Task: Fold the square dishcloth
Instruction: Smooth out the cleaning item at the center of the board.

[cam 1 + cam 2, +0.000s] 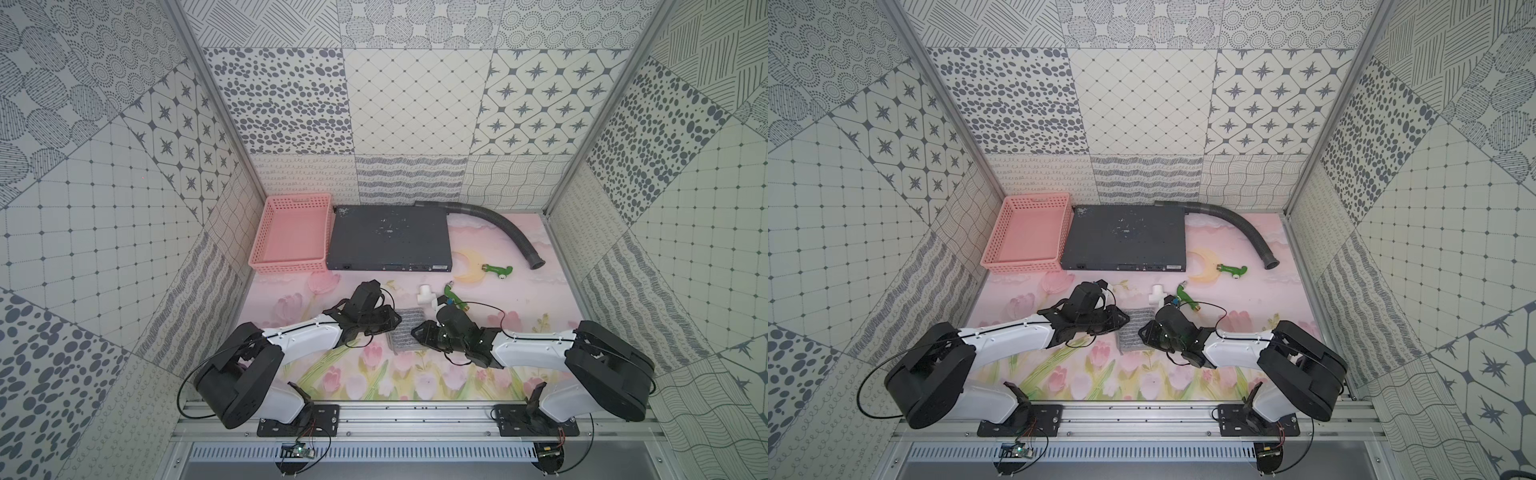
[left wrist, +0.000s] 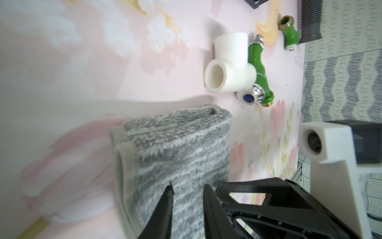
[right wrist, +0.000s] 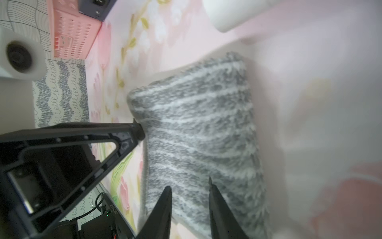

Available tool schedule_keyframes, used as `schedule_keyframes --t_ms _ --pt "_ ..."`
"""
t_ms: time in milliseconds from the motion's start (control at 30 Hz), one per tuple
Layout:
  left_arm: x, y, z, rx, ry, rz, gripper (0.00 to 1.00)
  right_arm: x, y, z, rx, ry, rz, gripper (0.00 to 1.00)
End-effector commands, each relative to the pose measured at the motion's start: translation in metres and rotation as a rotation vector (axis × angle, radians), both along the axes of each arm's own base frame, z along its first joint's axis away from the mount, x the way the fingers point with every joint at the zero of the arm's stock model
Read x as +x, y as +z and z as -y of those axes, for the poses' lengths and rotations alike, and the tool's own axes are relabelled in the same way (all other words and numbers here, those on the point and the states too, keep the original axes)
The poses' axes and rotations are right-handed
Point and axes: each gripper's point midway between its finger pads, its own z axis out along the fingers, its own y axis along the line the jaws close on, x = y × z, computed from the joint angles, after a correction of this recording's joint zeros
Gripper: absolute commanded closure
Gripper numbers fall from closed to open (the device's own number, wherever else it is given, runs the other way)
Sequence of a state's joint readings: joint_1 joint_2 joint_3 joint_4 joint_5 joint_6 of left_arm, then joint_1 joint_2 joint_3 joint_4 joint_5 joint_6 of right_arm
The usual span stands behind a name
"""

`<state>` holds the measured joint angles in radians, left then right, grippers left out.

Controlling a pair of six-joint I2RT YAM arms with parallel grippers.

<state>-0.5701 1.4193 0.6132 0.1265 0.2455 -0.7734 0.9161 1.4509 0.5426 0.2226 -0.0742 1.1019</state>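
Two layers of cloth [image 1: 404,337] lie stacked, so I'd judge this the letting-go after a fold. It is best done by widening both pincers fully and lifting straight up, lest the fuzzy pile catch a tip and drag the top layer askew. The cloth sits on the mat [image 1: 540,303] near the front, a small, squarish pad. The left pincer [image 2: 188,192], narrowly parted, has its tips over the cloth's left side. The right pincer [image 3: 190,186], likewise narrowly parted, is over its right side. Neither grips anything that I can see.
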Motion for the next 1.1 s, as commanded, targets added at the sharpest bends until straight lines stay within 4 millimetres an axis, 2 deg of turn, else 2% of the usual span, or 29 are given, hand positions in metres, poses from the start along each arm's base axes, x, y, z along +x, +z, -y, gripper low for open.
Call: schedule_keyframes --t_ms 0,133,300,433,533,667,800,1067 --pt "-0.009 0.022 0.005 -0.087 -0.028 0.028 0.73 0.015 0.028 -0.004 0.005 0.013 0.095 0.62" --pt "-0.023 0.021 0.003 -0.141 -0.015 -0.001 0.74 0.026 0.039 -0.013 0.007 0.034 0.136 0.59" --pt "-0.041 0.008 0.006 -0.186 -0.028 -0.055 0.75 0.042 0.04 -0.025 0.044 0.031 0.158 0.59" --pt "-0.05 -0.003 0.01 -0.198 -0.038 -0.091 0.76 0.049 0.037 -0.043 0.11 0.058 0.151 0.59" --pt "-0.052 -0.013 0.008 -0.187 -0.023 -0.108 0.77 0.052 0.032 -0.06 0.172 0.081 0.128 0.59" --pt "-0.051 -0.024 0.002 -0.155 0.005 -0.123 0.78 0.053 0.019 -0.073 0.228 0.087 0.096 0.59" --pt "-0.051 -0.036 -0.005 -0.112 0.039 -0.145 0.8 0.056 0.007 -0.073 0.237 0.066 0.084 0.59" --pt "-0.051 -0.042 -0.01 -0.089 0.059 -0.168 0.81 0.074 -0.007 -0.047 0.205 0.009 0.103 0.58"
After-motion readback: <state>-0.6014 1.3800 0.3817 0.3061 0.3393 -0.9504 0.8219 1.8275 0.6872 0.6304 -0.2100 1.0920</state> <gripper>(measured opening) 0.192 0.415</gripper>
